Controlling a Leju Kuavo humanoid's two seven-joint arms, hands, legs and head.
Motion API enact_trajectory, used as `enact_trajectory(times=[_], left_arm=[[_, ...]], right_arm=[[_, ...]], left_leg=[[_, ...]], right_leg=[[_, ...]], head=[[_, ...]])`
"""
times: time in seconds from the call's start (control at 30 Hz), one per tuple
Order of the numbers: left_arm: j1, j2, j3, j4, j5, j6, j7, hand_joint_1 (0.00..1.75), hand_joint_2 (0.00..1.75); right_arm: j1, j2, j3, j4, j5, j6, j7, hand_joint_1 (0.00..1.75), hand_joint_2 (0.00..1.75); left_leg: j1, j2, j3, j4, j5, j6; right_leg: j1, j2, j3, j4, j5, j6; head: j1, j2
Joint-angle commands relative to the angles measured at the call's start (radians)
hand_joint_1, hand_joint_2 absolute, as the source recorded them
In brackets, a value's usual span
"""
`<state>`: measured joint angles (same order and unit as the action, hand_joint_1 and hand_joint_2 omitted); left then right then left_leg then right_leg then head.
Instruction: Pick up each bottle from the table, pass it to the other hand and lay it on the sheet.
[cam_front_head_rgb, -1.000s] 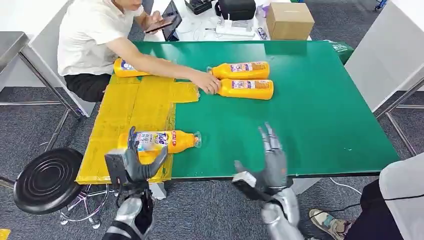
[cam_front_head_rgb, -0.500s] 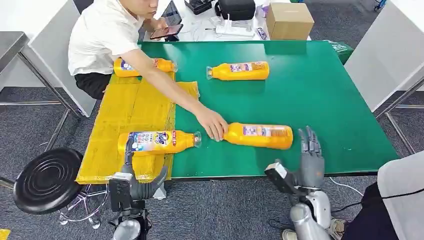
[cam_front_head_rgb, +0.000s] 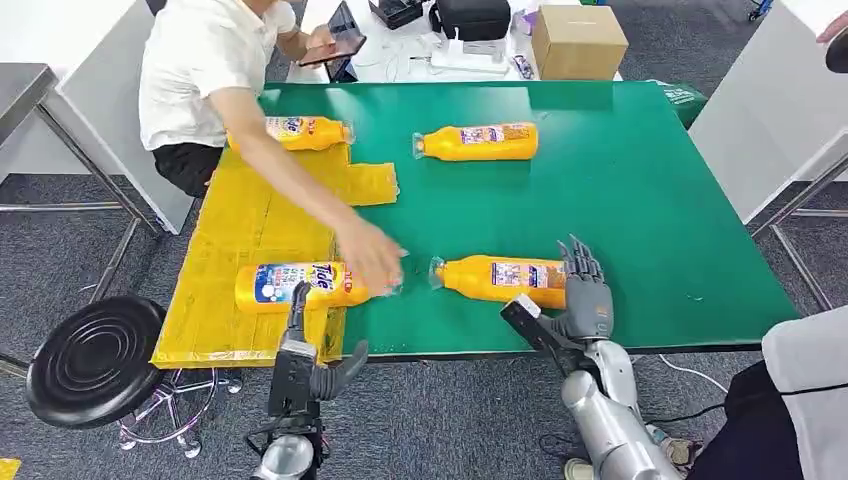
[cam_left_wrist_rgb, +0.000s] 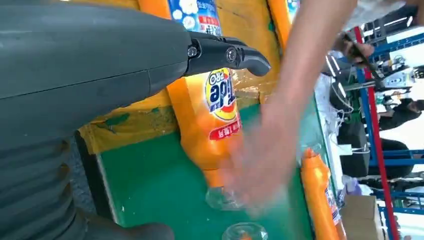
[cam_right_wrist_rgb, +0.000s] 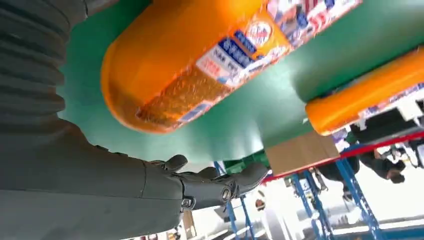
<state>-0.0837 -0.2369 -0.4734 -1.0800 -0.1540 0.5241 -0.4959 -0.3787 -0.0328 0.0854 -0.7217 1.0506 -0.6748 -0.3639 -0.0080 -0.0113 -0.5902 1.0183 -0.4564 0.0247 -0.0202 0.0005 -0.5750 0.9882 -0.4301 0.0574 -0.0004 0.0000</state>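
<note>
now the pick-up step: the right hand, fingers spread and holding nothing, reaches the base of the orange plastic detergent bottle lying on the green bench; next it must close around it.

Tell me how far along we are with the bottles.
Done: two bottles lie on the yellow sheet, one near, one far. In hand: nothing gripped yet; the right hand is open at the base of the nearest table bottle, the left hand open below the table edge. Left: that bottle and the far one.
</note>
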Motion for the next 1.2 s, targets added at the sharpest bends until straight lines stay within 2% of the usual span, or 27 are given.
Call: enact_trajectory(times=[0.03,0.53,0.6,0.77,0.93,0.97,1.0,1.13,1.2], left_arm=[[-0.073,0.002,-0.072,0.106,-0.037,0.026,-0.005,0.00,1.75],[-0.079,0.002,-0.079,0.114,-0.037,0.025,0.000,0.00,1.75],[-0.080,0.004,-0.086,0.116,-0.032,0.018,0.006,0.00,1.75],[-0.075,0.013,-0.100,0.085,-0.011,-0.023,0.052,0.00,1.75],[-0.079,0.018,-0.106,0.059,0.040,-0.121,0.148,0.00,1.75],[-0.077,0.018,-0.101,0.053,0.077,-0.161,0.176,0.00,1.75],[-0.063,0.017,-0.100,0.029,0.125,-0.223,0.223,0.00,1.75],[-0.053,0.031,-0.116,-0.005,0.132,-0.232,0.266,0.00,1.75],[-0.058,0.033,-0.115,-0.005,0.157,-0.256,0.295,0.00,1.75]], right_arm=[[-0.141,0.003,0.103,0.220,0.006,0.055,0.040,0.00,1.75],[-0.154,0.008,0.116,0.249,0.010,0.049,0.044,0.00,1.75],[-0.166,0.011,0.124,0.277,0.003,0.088,0.055,0.00,1.75],[-0.206,-0.004,0.166,0.326,0.043,0.218,0.205,0.00,1.75],[-0.249,-0.020,0.209,0.334,0.084,0.288,0.298,0.00,1.75],[-0.258,-0.020,0.220,0.341,0.098,0.320,0.328,0.00,1.75],[-0.275,-0.019,0.242,0.351,0.119,0.409,0.376,0.00,1.75],[-0.279,-0.025,0.259,0.342,0.130,0.444,0.418,0.00,1.75],[-0.293,-0.029,0.271,0.353,0.140,0.499,0.450,0.00,1.75]], left_leg=[[0.000,0.003,0.002,0.000,0.000,-0.001],[0.001,0.002,0.002,0.000,0.000,-0.001],[0.001,0.002,0.003,0.000,0.000,-0.002],[0.000,0.001,0.002,0.000,0.000,-0.001],[0.001,0.001,0.004,0.000,0.000,-0.002],[0.000,0.000,0.004,0.000,0.000,-0.001],[0.001,0.001,0.005,0.000,0.000,-0.002],[0.001,0.002,0.006,0.000,0.000,-0.001],[0.001,0.001,0.008,-0.001,0.001,-0.002]], right_leg=[[0.000,0.002,0.001,0.000,0.001,-0.002],[0.001,0.001,0.002,-0.001,0.000,-0.002],[0.001,0.001,0.003,-0.001,0.000,-0.002],[0.001,0.001,0.001,0.000,0.000,-0.002],[0.001,0.000,0.003,-0.001,0.000,-0.002],[0.001,0.000,0.003,0.000,0.000,-0.002],[0.001,0.000,0.004,-0.001,0.001,-0.002],[0.001,0.001,0.006,-0.001,0.001,-0.002],[0.001,-0.001,0.007,-0.002,0.001,-0.003]], head=[[0.000,0.000],[0.000,0.000],[0.000,0.000],[0.000,0.000],[0.000,0.000],[0.000,0.000],[0.000,0.000],[0.000,0.000],[0.000,0.000]])
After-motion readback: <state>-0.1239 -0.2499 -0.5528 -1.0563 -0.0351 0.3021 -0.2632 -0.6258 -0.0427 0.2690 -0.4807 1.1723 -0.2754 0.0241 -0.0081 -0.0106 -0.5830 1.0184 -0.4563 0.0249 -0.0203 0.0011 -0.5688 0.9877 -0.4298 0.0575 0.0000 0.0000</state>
